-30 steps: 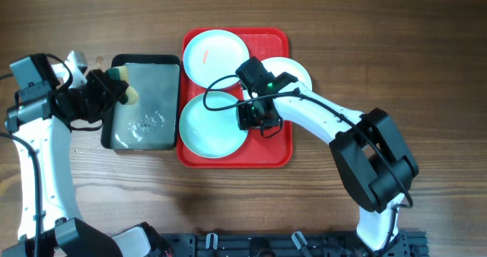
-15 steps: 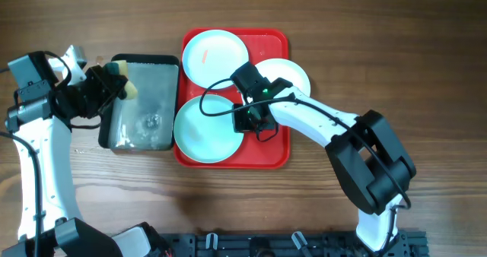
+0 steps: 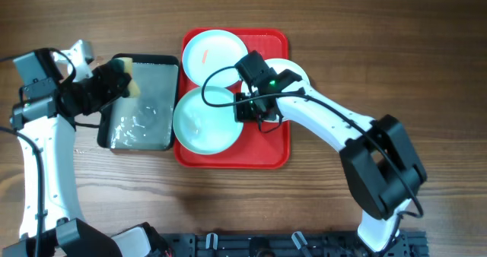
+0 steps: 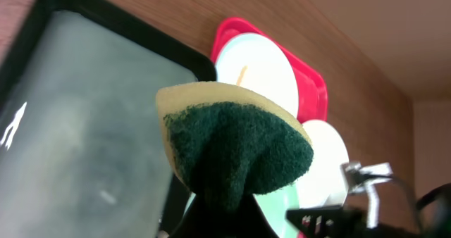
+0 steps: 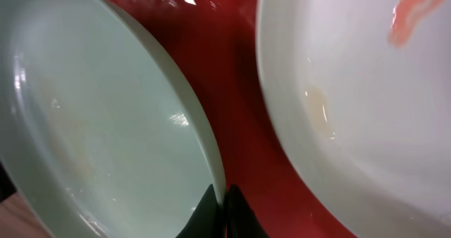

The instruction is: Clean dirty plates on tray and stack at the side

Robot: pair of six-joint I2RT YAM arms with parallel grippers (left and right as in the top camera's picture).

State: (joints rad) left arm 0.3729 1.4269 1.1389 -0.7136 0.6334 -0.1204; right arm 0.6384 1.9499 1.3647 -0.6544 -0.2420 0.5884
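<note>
Over the tray (image 3: pixel 266 155), outstretched right pincer (image 3: pixel 243 109) pinches plate (image 3: pixel 199 126); left pincer (image 3: pixel 116 82) clamps sponge (image 4: pixel 236 143).

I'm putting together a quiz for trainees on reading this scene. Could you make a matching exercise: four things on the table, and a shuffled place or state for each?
Things:
1. sponge
2. front plate
3. back plate
4. white plate

Places or states:
A. partly hidden under the right arm
B. pinched at its rim by the right pincer
C. held by the left pincer over the pan
D. lying free on the tray, with a red smear

Pairs: 1-C, 2-B, 3-D, 4-A
</note>
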